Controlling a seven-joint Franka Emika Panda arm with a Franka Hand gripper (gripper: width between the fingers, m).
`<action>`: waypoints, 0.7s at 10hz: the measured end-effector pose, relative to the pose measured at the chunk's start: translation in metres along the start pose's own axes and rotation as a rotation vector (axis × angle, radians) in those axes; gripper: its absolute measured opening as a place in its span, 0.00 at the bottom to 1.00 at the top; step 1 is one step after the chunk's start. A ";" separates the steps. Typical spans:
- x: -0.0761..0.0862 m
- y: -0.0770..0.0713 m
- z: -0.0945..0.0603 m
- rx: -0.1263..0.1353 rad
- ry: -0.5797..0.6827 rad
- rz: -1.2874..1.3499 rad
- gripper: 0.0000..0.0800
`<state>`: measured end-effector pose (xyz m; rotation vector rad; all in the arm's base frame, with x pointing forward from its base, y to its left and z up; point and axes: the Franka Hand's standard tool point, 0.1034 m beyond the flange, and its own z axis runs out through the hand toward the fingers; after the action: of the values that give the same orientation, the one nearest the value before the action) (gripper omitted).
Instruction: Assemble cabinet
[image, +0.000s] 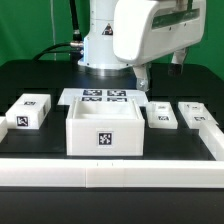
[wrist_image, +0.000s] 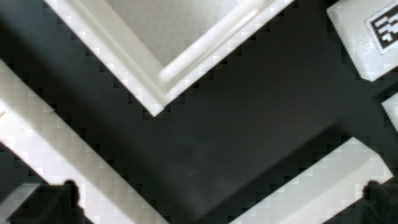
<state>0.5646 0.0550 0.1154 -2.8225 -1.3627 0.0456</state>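
The cabinet body (image: 105, 130), a large open-topped white box with a tag on its front, stands mid-table. One small tagged white block (image: 28, 111) lies to its left in the exterior view, and two more (image: 160, 115) (image: 197, 114) lie to its right. My gripper (image: 143, 77) hangs above the table off the body's right front corner, touching nothing. In the wrist view a corner of a white rim (wrist_image: 157, 95), probably the body's, points toward the gripper (wrist_image: 214, 205). A tagged white piece (wrist_image: 365, 35) shows at the edge. The dark fingertips (wrist_image: 45, 205) stand wide apart with only table and white bars between them.
The marker board (image: 100, 97) lies flat behind the cabinet body. A long white wall (image: 110, 172) runs along the table's front edge and up the exterior view's right side. The arm's white base (image: 100, 40) stands at the back. Two white bars (wrist_image: 80, 160) meet in a V below the gripper.
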 end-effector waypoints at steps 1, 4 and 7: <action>0.000 0.000 0.000 0.000 0.000 0.000 1.00; 0.000 0.000 0.000 0.000 0.000 0.000 1.00; 0.000 0.000 0.000 0.000 0.000 0.000 1.00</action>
<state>0.5645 0.0550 0.1154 -2.8225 -1.3627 0.0457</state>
